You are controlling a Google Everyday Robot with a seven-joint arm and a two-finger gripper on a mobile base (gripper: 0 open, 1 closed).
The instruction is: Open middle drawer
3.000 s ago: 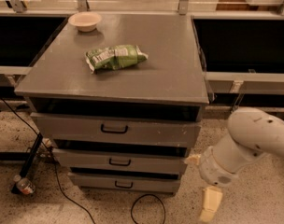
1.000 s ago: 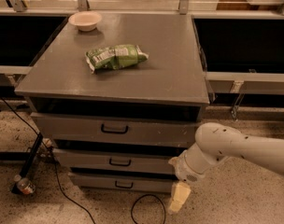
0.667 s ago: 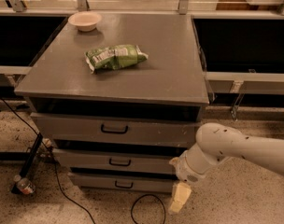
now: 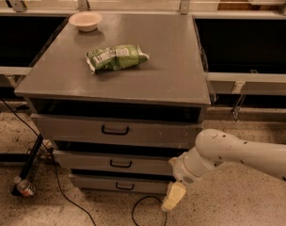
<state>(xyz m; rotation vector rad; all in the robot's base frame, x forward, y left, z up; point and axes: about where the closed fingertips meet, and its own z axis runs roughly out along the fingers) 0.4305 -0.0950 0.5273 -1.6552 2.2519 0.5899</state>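
Observation:
The grey cabinet has three drawers stacked under its top. The middle drawer (image 4: 110,162) is a wide shallow grey front with a small black bar handle (image 4: 120,164) at its centre, and it looks pushed in. My gripper (image 4: 173,197) hangs low from the white arm (image 4: 227,154), in front of the cabinet's lower right corner. It is to the right of the middle drawer's handle and below it, level with the bottom drawer, and touches neither handle.
The top drawer (image 4: 115,131) has a wider black handle and the bottom drawer (image 4: 124,186) is the narrowest. A green snack bag (image 4: 115,57) and a white bowl (image 4: 85,20) lie on the cabinet top (image 4: 171,79). A black cable (image 4: 143,208) and a bottle (image 4: 24,187) lie on the speckled floor.
Since 3 s ago the arm has swung left, bringing the gripper from right of the cabinet to its lower right front. Over the last second it has barely moved. The drawers have not moved.

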